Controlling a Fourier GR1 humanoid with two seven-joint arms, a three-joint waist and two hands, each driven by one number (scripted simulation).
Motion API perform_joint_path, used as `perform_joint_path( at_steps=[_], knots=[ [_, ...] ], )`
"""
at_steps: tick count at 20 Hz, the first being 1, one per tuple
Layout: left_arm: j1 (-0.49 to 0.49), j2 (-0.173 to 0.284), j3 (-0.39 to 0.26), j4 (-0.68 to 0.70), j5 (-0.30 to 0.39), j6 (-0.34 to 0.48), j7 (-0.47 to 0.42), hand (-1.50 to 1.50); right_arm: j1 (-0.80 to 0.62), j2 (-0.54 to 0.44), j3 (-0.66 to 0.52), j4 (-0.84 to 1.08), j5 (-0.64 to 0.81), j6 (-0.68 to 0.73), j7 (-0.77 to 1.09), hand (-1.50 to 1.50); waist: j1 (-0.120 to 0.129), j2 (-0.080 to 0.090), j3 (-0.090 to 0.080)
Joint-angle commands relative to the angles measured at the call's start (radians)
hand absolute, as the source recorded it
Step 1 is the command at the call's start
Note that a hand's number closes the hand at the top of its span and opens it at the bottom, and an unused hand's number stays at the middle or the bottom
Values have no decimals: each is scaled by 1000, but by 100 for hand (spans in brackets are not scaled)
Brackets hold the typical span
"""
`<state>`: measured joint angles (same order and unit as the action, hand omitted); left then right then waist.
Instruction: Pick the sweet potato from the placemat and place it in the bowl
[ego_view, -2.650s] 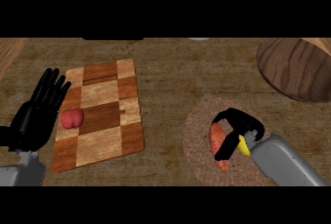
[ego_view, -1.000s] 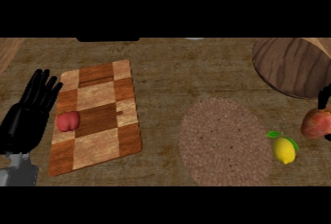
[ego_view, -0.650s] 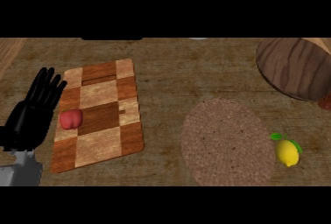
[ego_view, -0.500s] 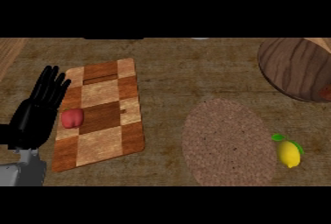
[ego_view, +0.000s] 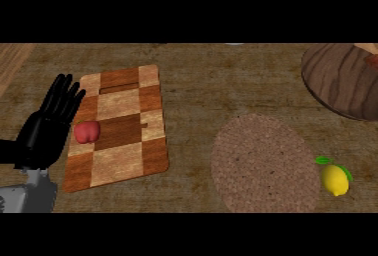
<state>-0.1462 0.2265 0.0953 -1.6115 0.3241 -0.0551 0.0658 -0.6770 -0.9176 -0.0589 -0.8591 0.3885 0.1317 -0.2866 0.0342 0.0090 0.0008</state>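
The round woven placemat (ego_view: 266, 162) lies bare at the lower right. At the top right corner stands the wooden bowl (ego_view: 343, 80), cut off by the view's edge. A small orange patch (ego_view: 371, 60), coloured like the sweet potato, shows inside its rim at the very edge; the rest is hidden. My left hand (ego_view: 44, 135) rests open at the left edge, fingers up, beside the cutting board. My right hand does not show.
A checkered wooden cutting board (ego_view: 122, 125) lies left of centre with a red fruit (ego_view: 86, 131) on its left side, next to my left hand. A yellow lemon (ego_view: 334, 179) with a green leaf lies just right of the placemat.
My right hand lifted the sweet potato off the placemat, carried it to the right edge and went out of view. The left hand has stayed put.
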Motion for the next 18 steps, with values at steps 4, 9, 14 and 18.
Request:
perform_joint_path(
  at_steps=[4,9,14,18],
  knots=[
    [-65,13,15,19,14,-9,24,0,-197,87,-7,352,83,-94,-142,150,26,12,2],
    [1,-12,-21,-17,3,-32,-10,0,-255,118,23,503,157,-150,-143,150,56,20,3],
    [-48,-28,-38,6,-5,-20,4,0,-291,150,91,599,244,-143,-87,150,77,31,4],
    [-62,-5,-18,-11,9,-28,18,0,-294,160,55,688,204,-27,-81,-150,90,37,6]
  ],
)
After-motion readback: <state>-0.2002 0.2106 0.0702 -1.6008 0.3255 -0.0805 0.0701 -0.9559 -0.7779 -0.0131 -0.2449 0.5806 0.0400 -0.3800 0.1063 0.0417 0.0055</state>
